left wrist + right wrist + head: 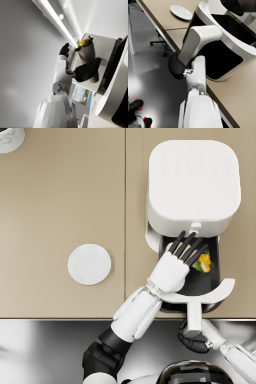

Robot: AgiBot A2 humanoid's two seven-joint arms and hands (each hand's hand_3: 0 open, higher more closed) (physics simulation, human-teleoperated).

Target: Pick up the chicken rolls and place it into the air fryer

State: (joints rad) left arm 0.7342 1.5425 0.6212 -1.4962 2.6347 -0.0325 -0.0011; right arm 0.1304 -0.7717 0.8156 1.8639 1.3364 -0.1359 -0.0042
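Tan counter bears plate [89, 264]; left hand [176, 263] grips chicken roll [203, 262], right hand [194, 343] basket handle [193, 320].

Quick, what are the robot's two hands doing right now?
Left hand: holding the chicken roll over the air fryer drawer.
Right hand: gripping the drawer handle.

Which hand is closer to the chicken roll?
Left. The left hand holds the chicken roll over the open air fryer drawer. The right hand grips the drawer handle, off the roll.
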